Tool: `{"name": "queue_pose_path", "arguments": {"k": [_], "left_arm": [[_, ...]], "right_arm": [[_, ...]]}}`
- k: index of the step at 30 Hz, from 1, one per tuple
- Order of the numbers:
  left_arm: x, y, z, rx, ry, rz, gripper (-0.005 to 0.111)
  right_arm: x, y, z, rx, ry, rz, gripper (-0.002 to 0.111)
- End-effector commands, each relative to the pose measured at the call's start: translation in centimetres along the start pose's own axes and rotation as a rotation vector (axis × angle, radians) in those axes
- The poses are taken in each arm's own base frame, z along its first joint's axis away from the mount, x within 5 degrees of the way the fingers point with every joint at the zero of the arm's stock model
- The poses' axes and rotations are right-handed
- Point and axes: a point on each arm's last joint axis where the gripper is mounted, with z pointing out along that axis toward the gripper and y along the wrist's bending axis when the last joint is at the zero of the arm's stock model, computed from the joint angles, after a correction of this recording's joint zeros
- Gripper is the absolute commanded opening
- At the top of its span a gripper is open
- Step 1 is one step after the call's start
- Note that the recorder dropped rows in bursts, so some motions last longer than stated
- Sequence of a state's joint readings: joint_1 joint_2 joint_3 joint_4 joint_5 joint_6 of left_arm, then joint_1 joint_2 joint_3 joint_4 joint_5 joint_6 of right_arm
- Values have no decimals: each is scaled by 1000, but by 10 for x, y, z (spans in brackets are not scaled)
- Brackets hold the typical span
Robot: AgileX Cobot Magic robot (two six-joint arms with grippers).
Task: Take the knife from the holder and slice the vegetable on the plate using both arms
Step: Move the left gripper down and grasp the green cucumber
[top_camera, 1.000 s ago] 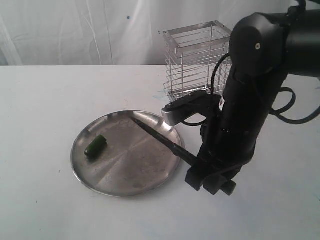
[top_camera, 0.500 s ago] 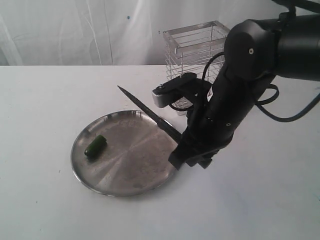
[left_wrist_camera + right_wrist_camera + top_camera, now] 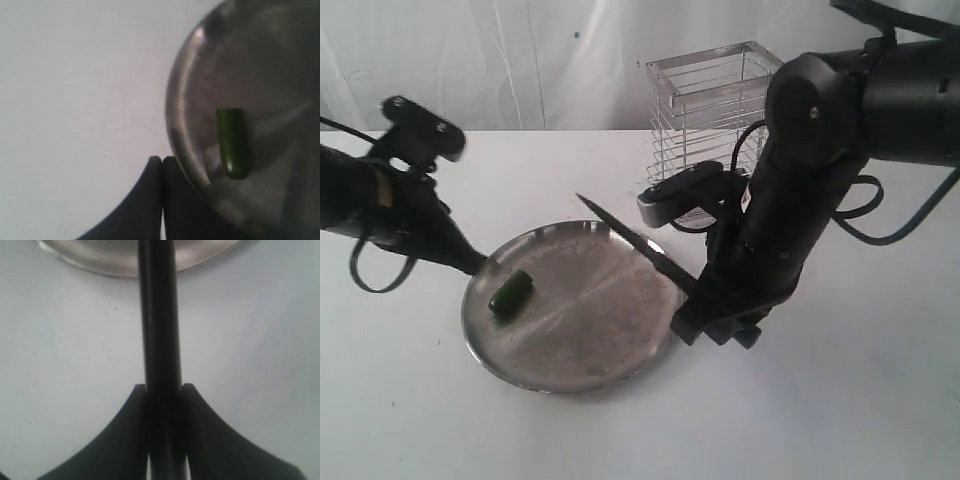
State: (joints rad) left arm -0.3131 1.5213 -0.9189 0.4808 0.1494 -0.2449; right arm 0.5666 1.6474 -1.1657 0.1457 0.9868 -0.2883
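Exterior view: the black left gripper (image 3: 472,264) had newly entered, clenched empty at the rim of the round shiny steel plate (image 3: 565,384), near the stubby dark green vegetable (image 3: 511,292) lying on it. The downward-bent right gripper (image 3: 708,318) grasped the slim black knife (image 3: 635,243), slanted across the plate's edge.

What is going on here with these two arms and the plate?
The right gripper grips the knife by its handle, with the blade slanting above the plate. The left gripper, shut and empty, sits at the plate's rim near the vegetable, which lies unsliced on the plate. The holder stands behind.
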Motion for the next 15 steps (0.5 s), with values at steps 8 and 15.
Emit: {"name": "queue_pose_path", "arguments": {"k": [8, 15], "left_arm": [[-19, -69, 24, 331, 185, 400, 0], [-26, -60, 26, 287, 150, 422, 4]], "right_arm": [[2, -32, 5, -56, -44, 182, 0], [1, -32, 5, -56, -53, 184, 0]]}}
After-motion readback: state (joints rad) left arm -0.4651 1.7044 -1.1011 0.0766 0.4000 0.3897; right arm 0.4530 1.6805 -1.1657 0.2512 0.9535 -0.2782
